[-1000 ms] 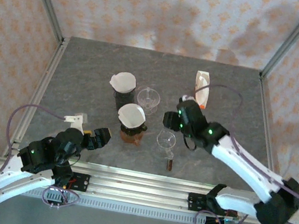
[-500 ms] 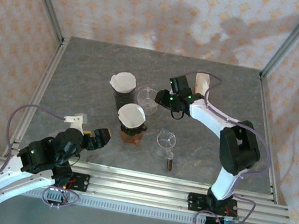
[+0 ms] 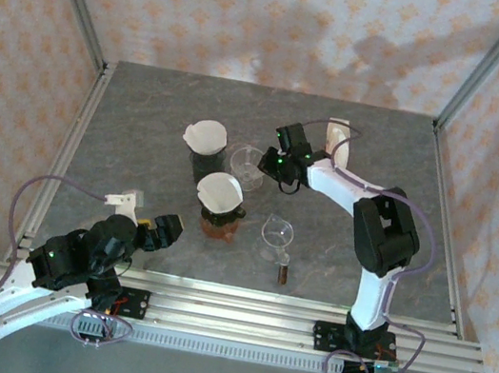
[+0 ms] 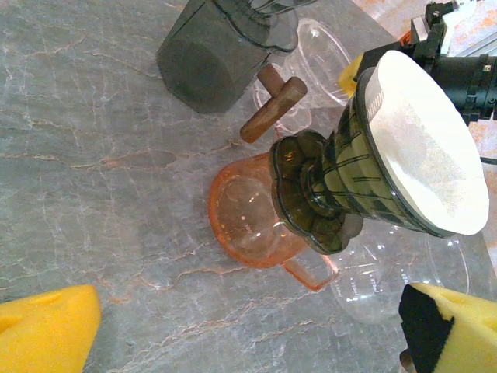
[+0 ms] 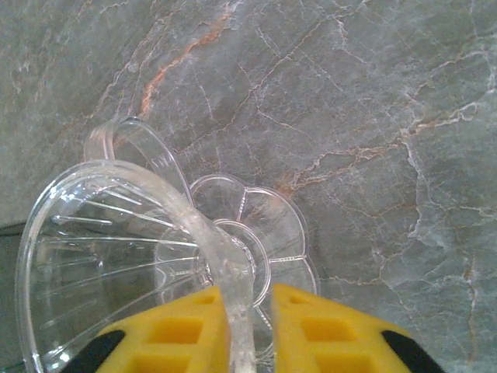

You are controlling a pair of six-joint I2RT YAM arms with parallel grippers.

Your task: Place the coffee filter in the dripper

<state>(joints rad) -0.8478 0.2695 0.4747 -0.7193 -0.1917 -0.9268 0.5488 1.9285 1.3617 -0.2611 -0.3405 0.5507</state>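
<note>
The right gripper [image 3: 274, 164], reaching to the centre of the overhead view, is clamped on the rim of a clear dripper [image 3: 247, 163] standing on the grey stone-patterned table [image 3: 143, 129]. In its wrist view the yellow pads [image 5: 182, 326] pinch the plastic wall at the bottom of the frame, the clear dripper [image 5: 116, 256] lying toward the lower left.

Just below it in the overhead view, a white paper filter [image 3: 218, 189] sits inside a dark dripper perched on an orange cup [image 3: 218, 226]. In the left wrist view, the same paper filter [image 4: 427, 148] lines the dark dripper [image 4: 349, 179] at the right of the frame. A second filter [image 3: 205, 134] rests in a dark jar to the upper left, and a clear jug [image 3: 277, 232] stands to the lower right.

The left gripper [image 3: 156, 231] hangs at the lower left of the overhead view, jaws spread wide and holding nothing.
</note>
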